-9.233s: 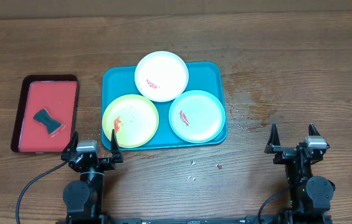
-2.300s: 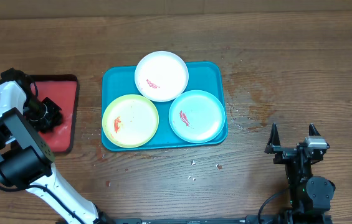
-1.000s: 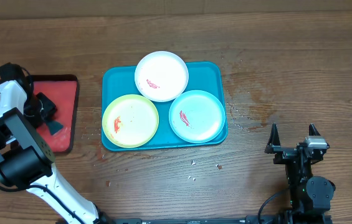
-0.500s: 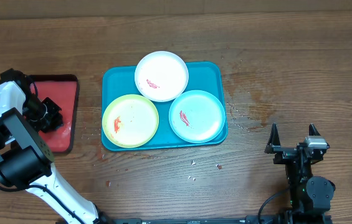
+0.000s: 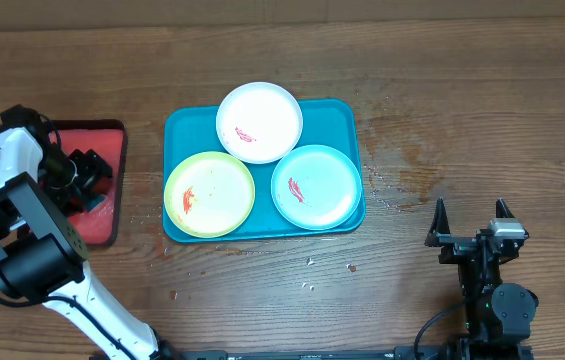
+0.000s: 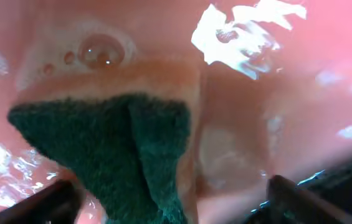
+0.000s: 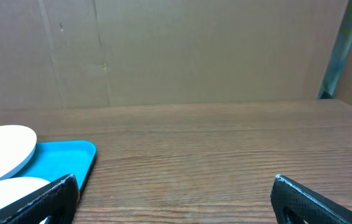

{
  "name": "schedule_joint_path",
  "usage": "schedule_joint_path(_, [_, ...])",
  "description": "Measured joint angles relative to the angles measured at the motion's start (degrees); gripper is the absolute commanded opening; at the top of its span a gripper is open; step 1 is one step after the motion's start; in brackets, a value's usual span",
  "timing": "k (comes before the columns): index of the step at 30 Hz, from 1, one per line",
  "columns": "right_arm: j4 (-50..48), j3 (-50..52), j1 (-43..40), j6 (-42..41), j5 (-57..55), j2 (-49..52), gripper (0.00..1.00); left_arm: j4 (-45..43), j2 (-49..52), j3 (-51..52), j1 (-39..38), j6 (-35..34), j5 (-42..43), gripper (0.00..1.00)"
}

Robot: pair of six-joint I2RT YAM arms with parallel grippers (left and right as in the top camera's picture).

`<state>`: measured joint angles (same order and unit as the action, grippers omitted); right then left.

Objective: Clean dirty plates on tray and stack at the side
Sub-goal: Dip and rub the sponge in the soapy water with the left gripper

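The white plate (image 5: 259,121), yellow-green plate (image 5: 209,193) and light blue plate (image 5: 316,186) sit untouched on the teal tray (image 5: 178,126) mid-bench, each still streaked red. To their left, the left gripper (image 5: 82,170) has swung out from its near-edge rest over the wet red tray (image 5: 103,142), its fingers spread wide around the green-faced sponge (image 6: 132,155) and not yet pinching it. So wiping hasn't begun, and the right gripper (image 5: 471,207) stays parked at the near right, fingers wide.

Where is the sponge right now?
In the left wrist view, the sponge lies on the red tray between the left gripper's fingers; overhead, that is left of the teal tray.
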<state>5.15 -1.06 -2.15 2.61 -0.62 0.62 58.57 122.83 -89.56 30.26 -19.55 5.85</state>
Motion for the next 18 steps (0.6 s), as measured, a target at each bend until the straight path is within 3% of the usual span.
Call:
schedule_joint_path(7, [0.02, 0.0, 0.0, -0.02, -0.02, 0.0, 1.0, 1.66, 0.72, -4.79, 0.0, 0.2, -0.07, 0.92])
schedule_joint_path(17, [0.02, 0.0, 0.0, 0.0, -0.02, 0.0, 1.0, -0.15, 0.74, -1.66, 0.0, 0.2, -0.33, 0.92])
schedule_joint_path(18, [0.02, 0.0, 0.0, 0.02, -0.04, 0.0, 1.0, -1.14, 0.74, -0.79, 0.0, 0.17, -1.11, 0.85])
